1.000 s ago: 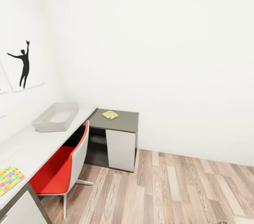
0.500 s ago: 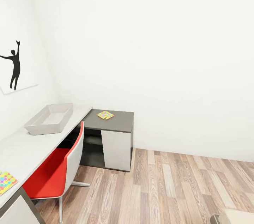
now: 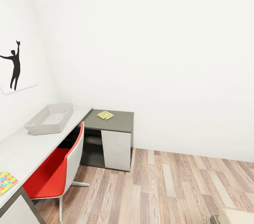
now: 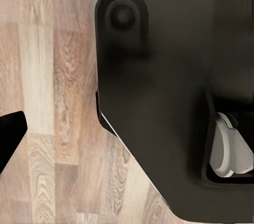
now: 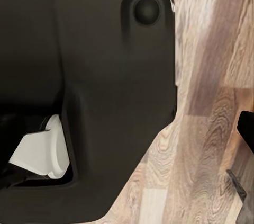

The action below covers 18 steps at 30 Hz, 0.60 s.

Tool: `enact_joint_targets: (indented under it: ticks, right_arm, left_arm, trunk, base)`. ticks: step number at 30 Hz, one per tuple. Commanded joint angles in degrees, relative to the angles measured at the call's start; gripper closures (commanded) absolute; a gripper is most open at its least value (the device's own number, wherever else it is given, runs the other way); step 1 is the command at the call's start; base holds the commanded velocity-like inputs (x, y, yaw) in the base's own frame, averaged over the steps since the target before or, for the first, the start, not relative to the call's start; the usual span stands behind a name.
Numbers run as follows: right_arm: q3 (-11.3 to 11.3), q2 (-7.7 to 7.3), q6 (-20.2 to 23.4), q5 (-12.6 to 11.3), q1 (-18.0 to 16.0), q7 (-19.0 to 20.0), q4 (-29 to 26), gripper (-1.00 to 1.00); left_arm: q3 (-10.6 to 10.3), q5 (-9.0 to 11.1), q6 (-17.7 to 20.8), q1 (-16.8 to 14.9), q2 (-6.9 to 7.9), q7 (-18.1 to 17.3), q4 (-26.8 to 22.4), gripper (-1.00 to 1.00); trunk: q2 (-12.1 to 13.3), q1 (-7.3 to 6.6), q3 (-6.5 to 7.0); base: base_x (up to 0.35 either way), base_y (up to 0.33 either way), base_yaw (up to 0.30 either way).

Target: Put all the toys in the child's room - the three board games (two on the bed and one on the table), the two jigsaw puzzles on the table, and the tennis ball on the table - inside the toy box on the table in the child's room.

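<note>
Since half a second ago nothing in the head view has shifted: the tabletop (image 3: 24, 150), the chair and the floor sit exactly where they were, after the earlier swing of the camera to the right. The toy box (image 3: 49, 119) stands on the pale tabletop near the wall corner, and what shows of its inside looks bare. One jigsaw puzzle (image 3: 105, 115) lies flat on the darker end section of the tabletop, well apart from the box; the second jigsaw puzzle (image 3: 7, 182) lies at the near end, cut by the picture's edge. A red chair (image 3: 60, 171) is tucked under the tabletop between them. The wrist views add the wood-plank floor (image 4: 47, 75) and the robot's dark base (image 4: 159, 102) below each arm. A black tip (image 4: 10, 131) shows in the left wrist view, another in the right; whether either hand is wide or narrow cannot be told.
</note>
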Motion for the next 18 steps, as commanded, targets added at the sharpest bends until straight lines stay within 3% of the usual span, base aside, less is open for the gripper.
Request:
enact_joint_targets:
  ticks: [1,6,10,14,17,18]
  right_arm:
    - [-0.35,0.01,-0.52,-0.05,0.0,-0.03,0.02,-1.0]
    - [-0.5,0.02,-3.04,-0.13,0.0,-0.03,0.01,-1.0]
    - [-0.64,-0.03,-5.95,-0.24,-0.04,-0.03,-0.1,-1.0]
    - [-0.96,-0.15,-6.5,-0.37,-1.23,-0.03,-1.56,-1.0]
    - [-1.4,-0.3,-3.35,-0.43,-5.33,-0.03,-4.22,-1.0]
    - [-1.81,-0.34,-0.3,-0.48,-7.89,-0.03,-5.43,-1.0]
  left_arm:
    - [-0.05,-0.04,-0.05,-0.01,0.01,-0.01,-0.55,-1.0]
    - [0.05,0.0,1.0,-0.1,-0.03,0.35,-4.41,-1.0]
    - [0.21,0.03,4.65,-1.05,-0.05,1.02,-7.09,-1.0]
    - [0.3,0.08,12.38,-5.22,-0.06,1.49,-10.65,-1.0]
    - [0.4,0.25,18.26,-9.09,-0.11,1.49,-13.32,-1.0]
    - [0.47,0.38,21.27,-11.19,-0.16,1.43,-14.62,-1.0]
  trunk:
    - [-0.03,0.02,-0.02]
    - [-0.03,0.02,-0.02]
    - [-0.03,0.02,-0.02]
    - [-0.03,0.02,-0.02]
    - [-0.03,0.02,-0.02]
    - [-0.03,0.02,-0.02]
  base:
    - [0.0,0.0,0.0]
    - [0.0,0.0,0.0]
    - [0.0,0.0,0.0]
    - [0.0,0.0,0.0]
    - [0.0,0.0,0.0]
    - [0.0,0.0,0.0]
